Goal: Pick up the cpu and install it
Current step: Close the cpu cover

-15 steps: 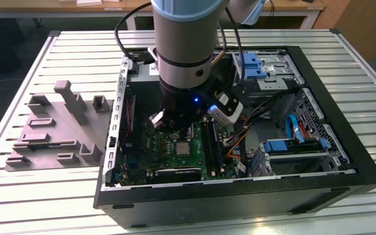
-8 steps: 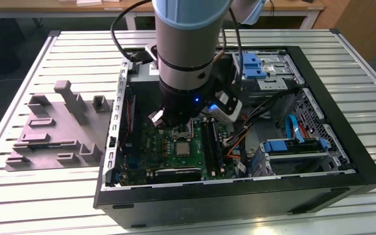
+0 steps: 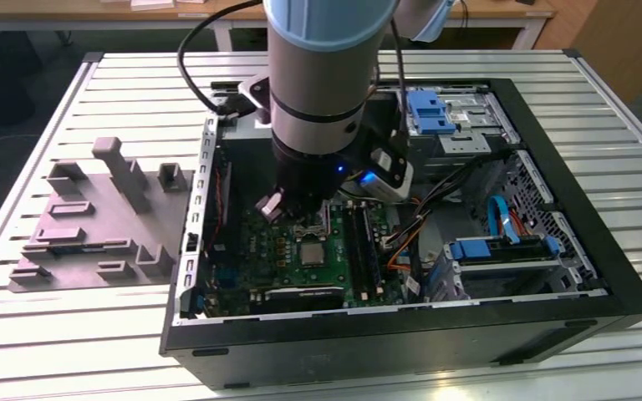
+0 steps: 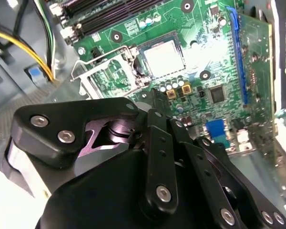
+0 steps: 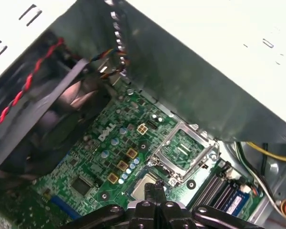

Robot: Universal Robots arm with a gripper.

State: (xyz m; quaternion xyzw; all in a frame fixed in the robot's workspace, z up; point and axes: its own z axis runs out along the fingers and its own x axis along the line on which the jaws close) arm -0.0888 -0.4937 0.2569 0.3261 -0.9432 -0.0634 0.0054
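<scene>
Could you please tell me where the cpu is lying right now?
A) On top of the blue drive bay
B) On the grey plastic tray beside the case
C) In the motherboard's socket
C: in the second wrist view the cpu lies flat as a silvery square inside the socket of the green motherboard.

Case (image 3: 410, 338) lies open on the desk (image 3: 64, 334). Tray (image 3: 81, 242) on desk just beside case, at the exterior view's left. Inside case: motherboard (image 3: 287, 263) toward that side, cpu (image 4: 164, 58) seated mid-board; drive cage (image 3: 494, 259) toward the exterior view's right.
</scene>
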